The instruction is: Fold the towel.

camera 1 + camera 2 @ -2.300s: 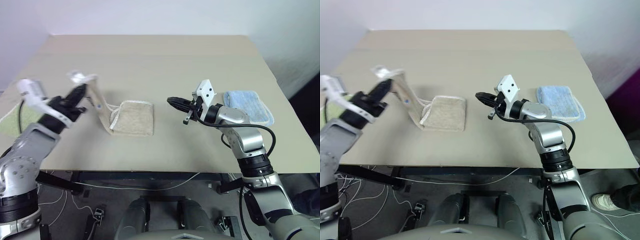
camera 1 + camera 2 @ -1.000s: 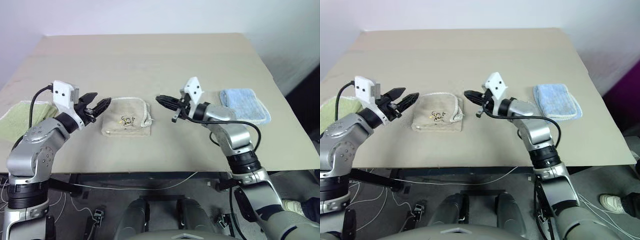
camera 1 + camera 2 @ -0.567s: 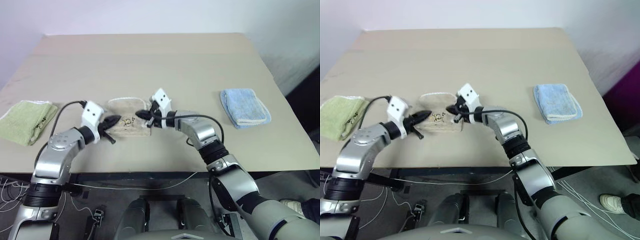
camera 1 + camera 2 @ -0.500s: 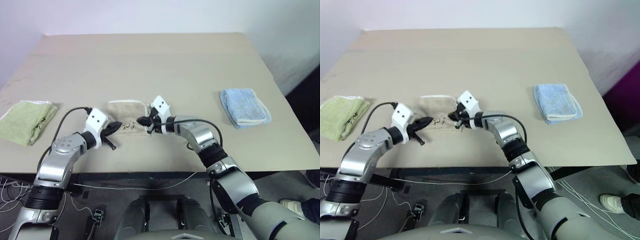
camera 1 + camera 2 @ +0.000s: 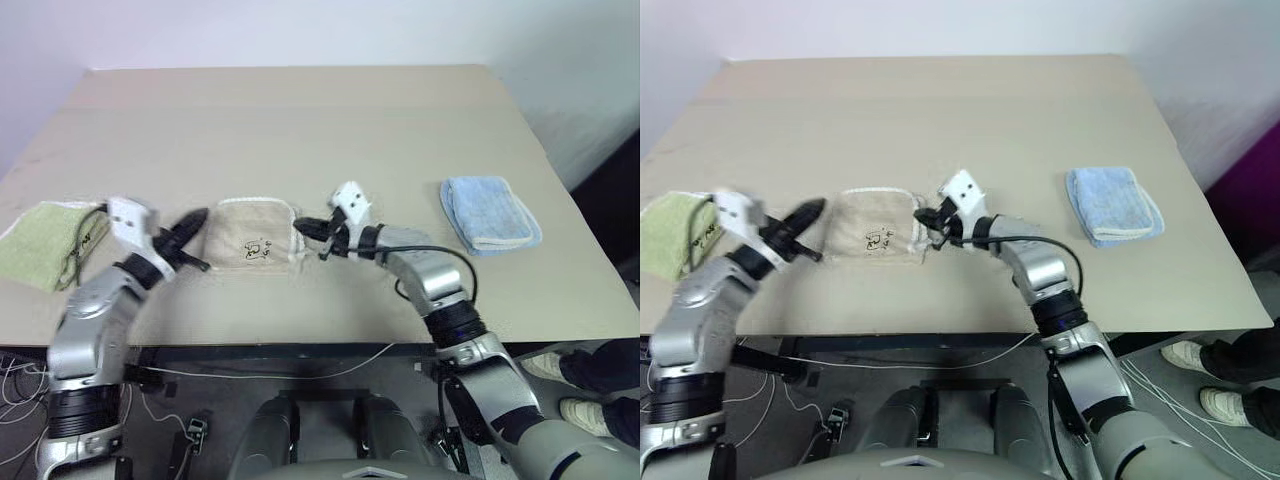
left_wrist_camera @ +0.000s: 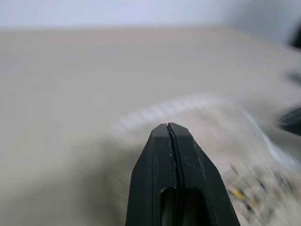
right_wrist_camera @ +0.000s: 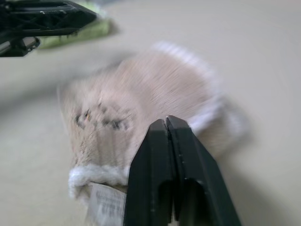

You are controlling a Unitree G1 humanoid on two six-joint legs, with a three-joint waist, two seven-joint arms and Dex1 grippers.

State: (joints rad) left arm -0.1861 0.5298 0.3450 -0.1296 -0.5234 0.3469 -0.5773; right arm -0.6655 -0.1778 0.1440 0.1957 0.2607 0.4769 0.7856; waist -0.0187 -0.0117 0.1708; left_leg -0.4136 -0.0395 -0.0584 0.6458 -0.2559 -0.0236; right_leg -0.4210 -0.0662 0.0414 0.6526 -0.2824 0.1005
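The towel (image 5: 250, 232) is the beige terry cloth lying folded into a small square near the table's front edge, a dark print on top and white corded edging along its sides. My left gripper (image 5: 197, 215) hovers just off its left edge, fingers (image 6: 170, 141) pressed together with nothing between them. At the towel's right edge my right gripper (image 5: 301, 227) is shut as well, its fingers (image 7: 167, 141) empty above the cloth (image 7: 141, 94). A small white tag (image 7: 106, 207) sticks out of the towel close to the right gripper.
A light-green folded towel (image 5: 42, 243) lies at the table's left edge, behind my left arm. A light-blue folded towel (image 5: 490, 214) lies to the right. A person's legs and shoes (image 5: 575, 370) stand on the floor at the lower right. A cable (image 5: 300, 368) hangs under the table's front edge.
Both grippers have drawn back from over the towel, the left one to the left, the right one to the right. The left gripper, open a second ago, is now shut.
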